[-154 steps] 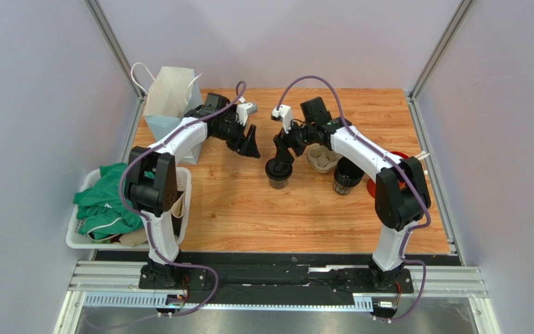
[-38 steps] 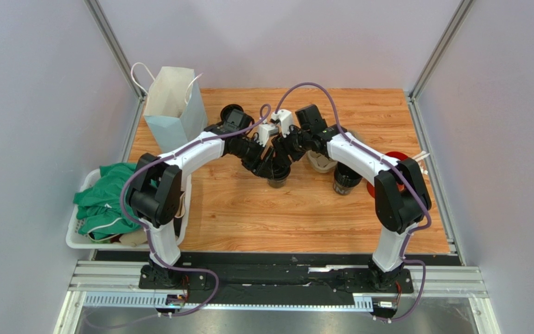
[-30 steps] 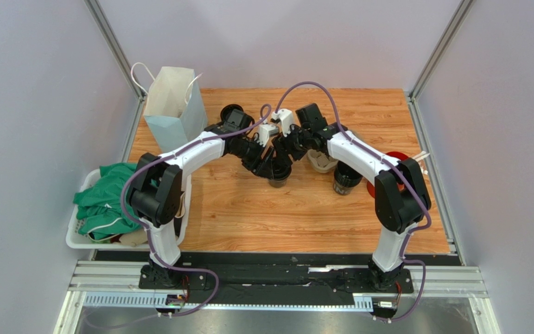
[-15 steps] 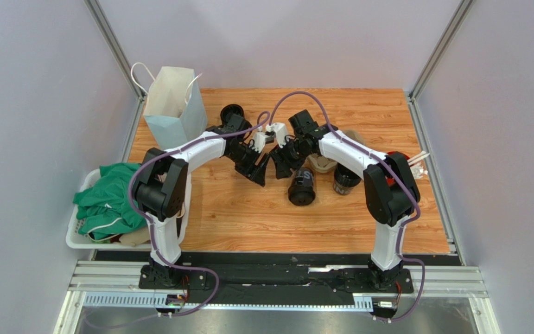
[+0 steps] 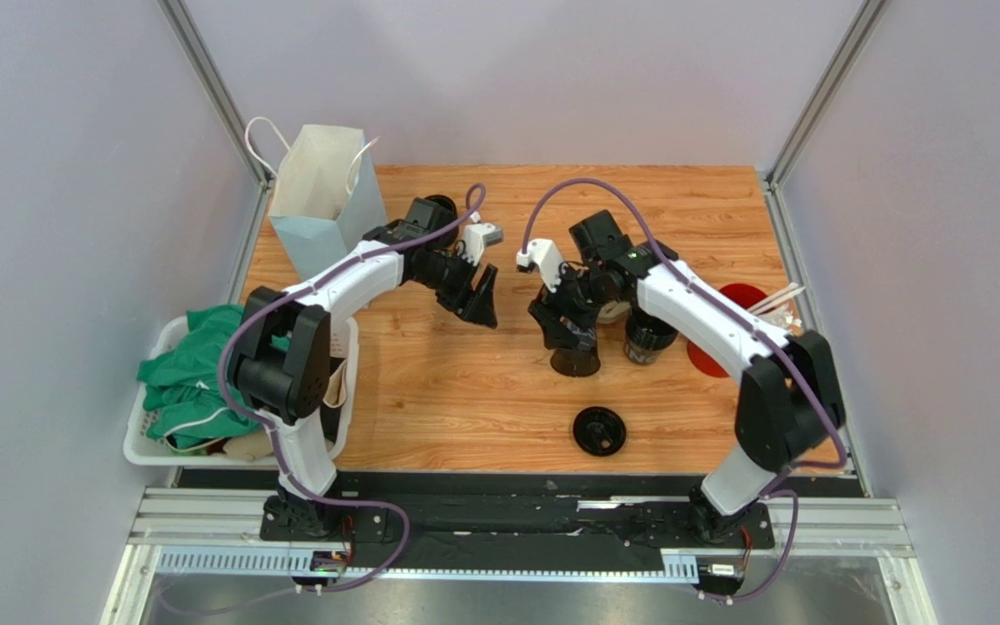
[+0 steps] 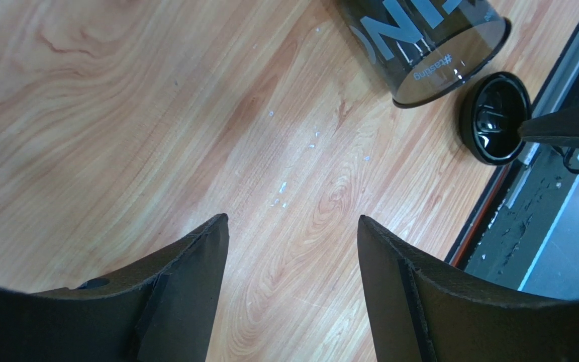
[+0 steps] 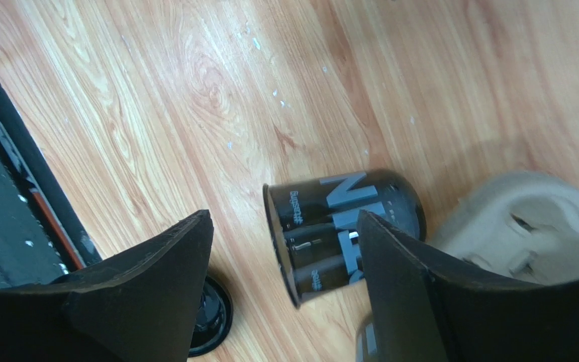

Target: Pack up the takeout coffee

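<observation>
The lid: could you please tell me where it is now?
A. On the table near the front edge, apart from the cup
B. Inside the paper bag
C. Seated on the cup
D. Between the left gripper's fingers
A: the lid lies flat on the table by its near edge, well clear of the open cup.
</observation>
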Controlling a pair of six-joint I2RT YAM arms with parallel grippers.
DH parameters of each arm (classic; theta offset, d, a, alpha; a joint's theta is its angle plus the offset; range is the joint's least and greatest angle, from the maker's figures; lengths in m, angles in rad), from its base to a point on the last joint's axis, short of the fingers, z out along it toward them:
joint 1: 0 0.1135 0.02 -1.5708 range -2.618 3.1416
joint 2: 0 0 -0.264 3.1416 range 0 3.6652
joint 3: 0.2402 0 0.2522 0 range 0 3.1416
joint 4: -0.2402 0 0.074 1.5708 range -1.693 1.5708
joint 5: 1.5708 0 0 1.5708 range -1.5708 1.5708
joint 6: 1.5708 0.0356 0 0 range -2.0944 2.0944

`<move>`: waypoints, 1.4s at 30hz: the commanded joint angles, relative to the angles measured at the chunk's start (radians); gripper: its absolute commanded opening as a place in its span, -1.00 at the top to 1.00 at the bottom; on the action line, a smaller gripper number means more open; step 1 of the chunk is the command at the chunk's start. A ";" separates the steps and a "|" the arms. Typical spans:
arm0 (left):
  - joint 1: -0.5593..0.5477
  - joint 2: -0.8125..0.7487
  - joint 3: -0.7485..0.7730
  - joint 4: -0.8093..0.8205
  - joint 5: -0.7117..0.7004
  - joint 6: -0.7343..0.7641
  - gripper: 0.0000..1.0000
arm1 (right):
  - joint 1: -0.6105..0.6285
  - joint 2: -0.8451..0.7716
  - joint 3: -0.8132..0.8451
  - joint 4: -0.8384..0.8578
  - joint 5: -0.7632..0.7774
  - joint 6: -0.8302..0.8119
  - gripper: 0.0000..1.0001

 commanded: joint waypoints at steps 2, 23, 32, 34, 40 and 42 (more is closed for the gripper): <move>0.008 -0.066 0.030 0.026 0.057 0.013 -0.45 | 0.012 -0.188 -0.164 0.069 0.145 -0.108 -0.48; 0.049 -0.128 0.014 -0.049 -0.004 0.078 -0.46 | 0.143 -0.351 -0.513 0.512 0.483 -0.148 -0.15; 0.083 -0.147 0.000 -0.028 -0.026 0.068 -0.45 | 0.179 -0.255 -0.266 0.352 0.478 -0.008 -0.29; 0.097 -0.145 -0.002 -0.028 -0.035 0.064 -0.46 | 0.207 -0.218 -0.238 0.326 0.484 0.000 -0.30; 0.138 -0.158 -0.008 -0.036 -0.058 0.064 -0.46 | 0.288 -0.127 -0.209 0.286 0.568 0.006 -0.29; 0.155 -0.159 -0.008 -0.036 -0.060 0.055 -0.46 | 0.307 -0.106 -0.213 0.284 0.628 0.004 -0.27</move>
